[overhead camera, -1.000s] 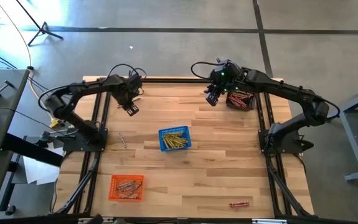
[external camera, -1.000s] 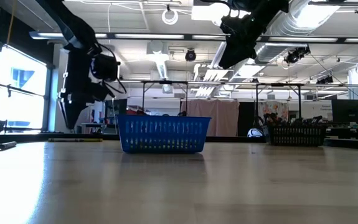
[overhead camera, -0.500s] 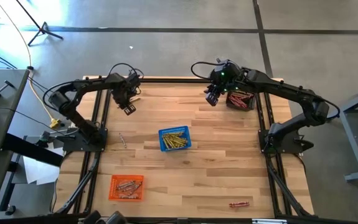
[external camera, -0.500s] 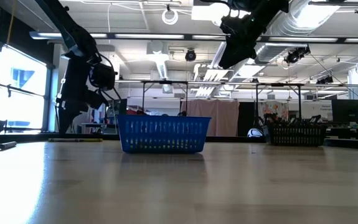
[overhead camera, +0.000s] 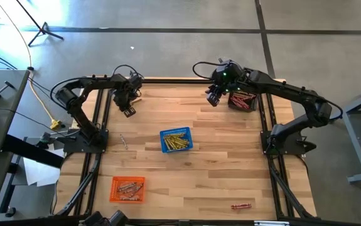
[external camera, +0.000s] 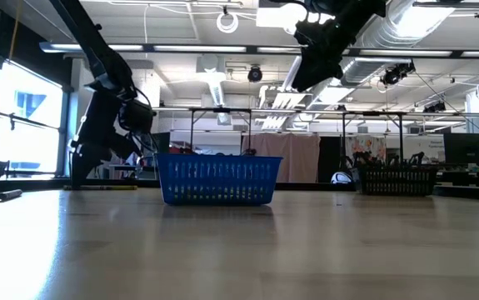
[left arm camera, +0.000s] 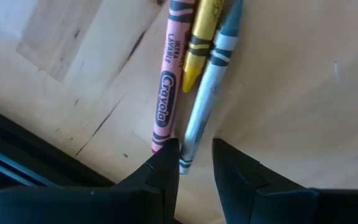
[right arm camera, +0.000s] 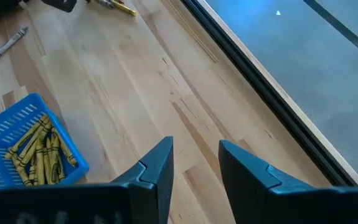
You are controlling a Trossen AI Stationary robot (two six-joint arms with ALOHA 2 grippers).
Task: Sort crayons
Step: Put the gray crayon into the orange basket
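Crayons lie scattered: I see a pink paper-wrapped crayon (left arm camera: 164, 93), a yellow one (left arm camera: 198, 40) and a grey-blue one (left arm camera: 205, 93) side by side on the wooden tabletop (overhead camera: 230, 163), just ahead of my left gripper (left arm camera: 193, 163), fingers narrowly parted, empty, upper left of the high view. My right gripper (right arm camera: 194, 163) hovers upper right, slightly parted, empty. Yellow crayons fill the blue mesh basket (overhead camera: 176, 140) at centre; an orange basket (overhead camera: 127, 189) sits lower left, a dark one (overhead camera: 243, 100) upper right.
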